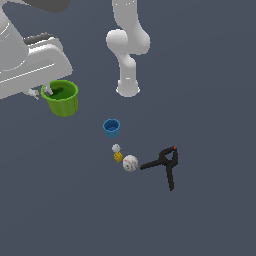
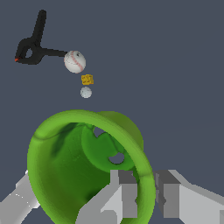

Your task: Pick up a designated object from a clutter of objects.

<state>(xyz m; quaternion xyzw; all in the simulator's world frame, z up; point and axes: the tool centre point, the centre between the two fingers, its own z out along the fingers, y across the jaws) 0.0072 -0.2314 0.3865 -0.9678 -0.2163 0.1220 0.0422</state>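
The lime-green cup (image 1: 61, 98) stands at the exterior view's left, open side up. In the wrist view the green cup (image 2: 87, 166) fills the lower part, and I see into it. My gripper (image 1: 41, 92) straddles its rim: one finger (image 2: 122, 194) is inside the cup and the other finger (image 2: 168, 194) is outside, both against the rim wall. The gripper (image 2: 146, 192) is shut on the rim. I cannot tell whether the cup is off the ground.
The small blue cup (image 1: 111, 128) stands right of the green cup. Further on lie a grey piece (image 1: 116, 148), a yellow piece (image 1: 118, 157), a white baseball (image 1: 130, 163) and a black clamp (image 1: 165, 164) with an orange tip. The arm's base (image 1: 128, 87) stands behind.
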